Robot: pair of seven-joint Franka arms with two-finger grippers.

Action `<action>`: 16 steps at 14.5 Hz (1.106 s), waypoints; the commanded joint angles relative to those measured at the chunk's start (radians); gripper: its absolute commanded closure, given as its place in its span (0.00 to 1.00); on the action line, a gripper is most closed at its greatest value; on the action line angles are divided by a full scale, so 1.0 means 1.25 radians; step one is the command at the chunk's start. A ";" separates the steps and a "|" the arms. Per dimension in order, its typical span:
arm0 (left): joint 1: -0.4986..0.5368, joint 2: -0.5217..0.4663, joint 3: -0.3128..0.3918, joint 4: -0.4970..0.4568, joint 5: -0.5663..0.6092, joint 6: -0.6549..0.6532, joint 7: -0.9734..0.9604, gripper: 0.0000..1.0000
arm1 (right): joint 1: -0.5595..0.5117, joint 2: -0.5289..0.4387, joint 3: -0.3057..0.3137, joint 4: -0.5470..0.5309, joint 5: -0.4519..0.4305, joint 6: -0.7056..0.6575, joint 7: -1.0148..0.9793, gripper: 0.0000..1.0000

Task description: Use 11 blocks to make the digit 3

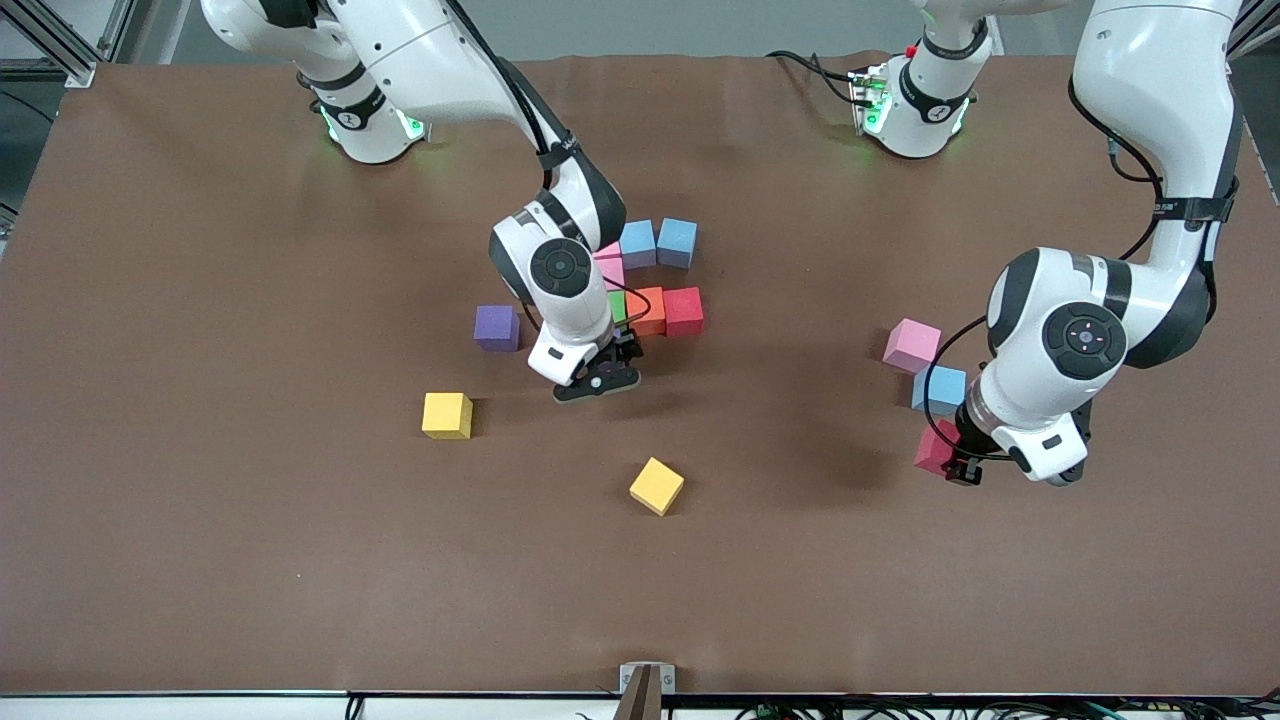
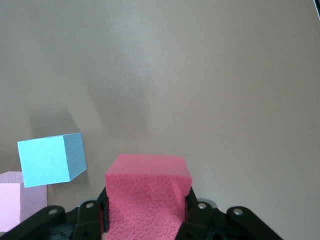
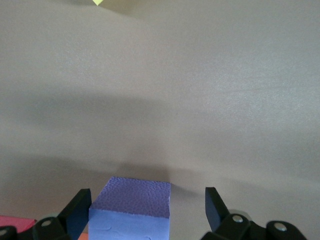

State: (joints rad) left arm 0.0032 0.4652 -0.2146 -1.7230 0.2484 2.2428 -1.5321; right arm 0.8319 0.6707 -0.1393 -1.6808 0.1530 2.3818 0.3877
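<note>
The blocks lie in groups on the brown bench [image 1: 200, 560]. Going across the front view from the right arm's end: a yellow cube [image 1: 447, 415] sits alone, with a purple block [image 1: 497, 327] farther from the camera than it and apart from the cluster. The right gripper [image 1: 597, 381] is low at the cluster's near edge, its jaws spread wide with a second purple block [image 3: 131, 210] resting between them, a clear gap on only one side. The cluster itself holds two light blue blocks [image 1: 658, 243] side by side farthest from the camera, a pink block [image 1: 610, 265] partly hidden by the arm, then a green block [image 1: 617, 305], an orange block [image 1: 650, 310] and a red block [image 1: 684, 310] in a touching row. A second yellow cube [image 1: 657, 486] lies tilted nearer the camera. Toward the left arm's end, another pink block [image 1: 912, 345] and a light blue block [image 1: 939, 389] lie close together, and the left gripper [image 1: 962, 465] pinches a second red block [image 2: 146, 197] tightly just beside them, its foam sides squeezed in.
</note>
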 commanded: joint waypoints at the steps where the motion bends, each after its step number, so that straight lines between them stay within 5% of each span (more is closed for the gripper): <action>1: 0.007 -0.002 -0.006 0.013 -0.017 -0.020 0.024 0.63 | 0.003 -0.013 0.005 -0.020 0.011 -0.001 0.020 0.00; 16: 0.007 0.003 -0.004 0.014 -0.017 -0.020 0.040 0.63 | 0.039 -0.009 0.006 -0.020 0.011 0.008 0.098 0.00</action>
State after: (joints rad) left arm 0.0041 0.4654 -0.2146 -1.7230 0.2474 2.2375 -1.5111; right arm 0.8711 0.6713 -0.1281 -1.6886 0.1531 2.3818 0.4828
